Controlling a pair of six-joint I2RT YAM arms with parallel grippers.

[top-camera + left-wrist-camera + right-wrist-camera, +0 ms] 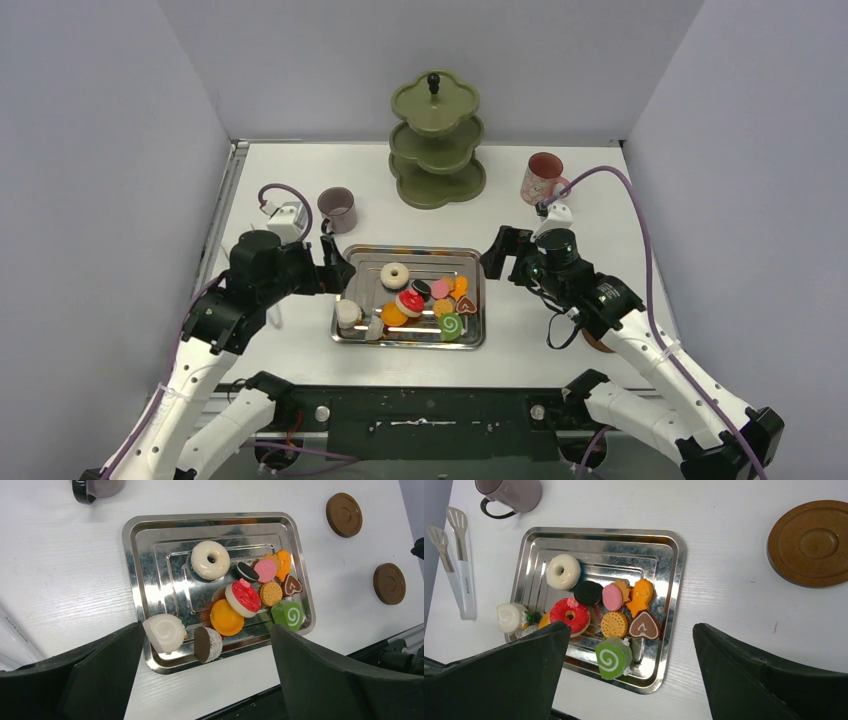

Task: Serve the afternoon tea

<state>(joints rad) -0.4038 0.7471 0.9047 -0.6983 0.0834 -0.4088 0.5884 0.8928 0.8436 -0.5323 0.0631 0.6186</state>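
Observation:
Several toy sweets lie on a steel tray: a white donut, a red donut and a green swirl roll among them. The mauve mug stands behind the tray's left corner. The pink mug is at the back right. The olive-green three-tier stand is at the back centre, its tiers bare. My left gripper hovers open at the tray's left edge. My right gripper hovers open at the tray's right edge. Both hold nothing.
Two brown coasters lie right of the tray; one fills the right wrist view's corner. Metal tongs lie left of the tray. Grey walls close in the table on three sides.

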